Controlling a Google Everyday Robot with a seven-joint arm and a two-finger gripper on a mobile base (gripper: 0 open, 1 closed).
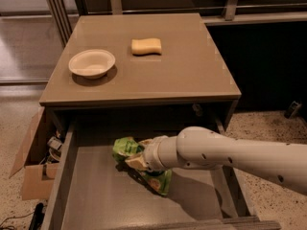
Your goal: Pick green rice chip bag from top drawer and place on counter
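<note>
Jaws: opening cannot be told; gripper against the green rice chip bag in top drawer.
Handling: likely light, soft, slippery; pinch a crumpled fold.

The white arm comes in from the right, low and nearly level, with its rounded forearm pointing left. The gripper at its tip sits below and in front of the front edge of the counter, about midway along that edge.

High view, angled down over counter and top drawer, hand inside
</note>
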